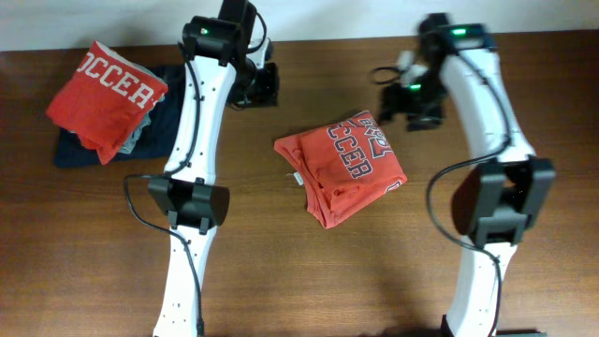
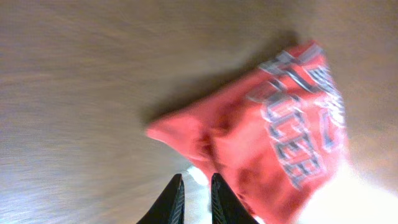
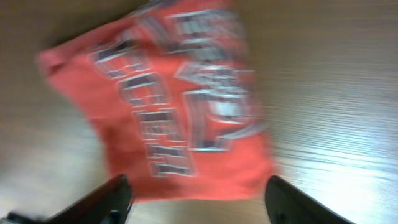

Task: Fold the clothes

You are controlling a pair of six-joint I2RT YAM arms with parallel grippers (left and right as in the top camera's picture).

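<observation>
lying folded, clear of the left tool (image 2: 196, 182), barely parted, and the right tool (image 3: 198, 190), spread wide: the clothes (image 1: 342, 170)

Overhead faces down; wrist views apparently share T-shirt (image 1: 342, 168).

lettering log | coral-red t-shirt (image 1: 342, 173), table centre: white block letters are reading "ccer", the leading letter lying at a fold, the line above them being too small to read | red folded shirt (image 1: 105, 94), far left: is showing "occer" | both wrist views: the print is blurring past reading
</observation>
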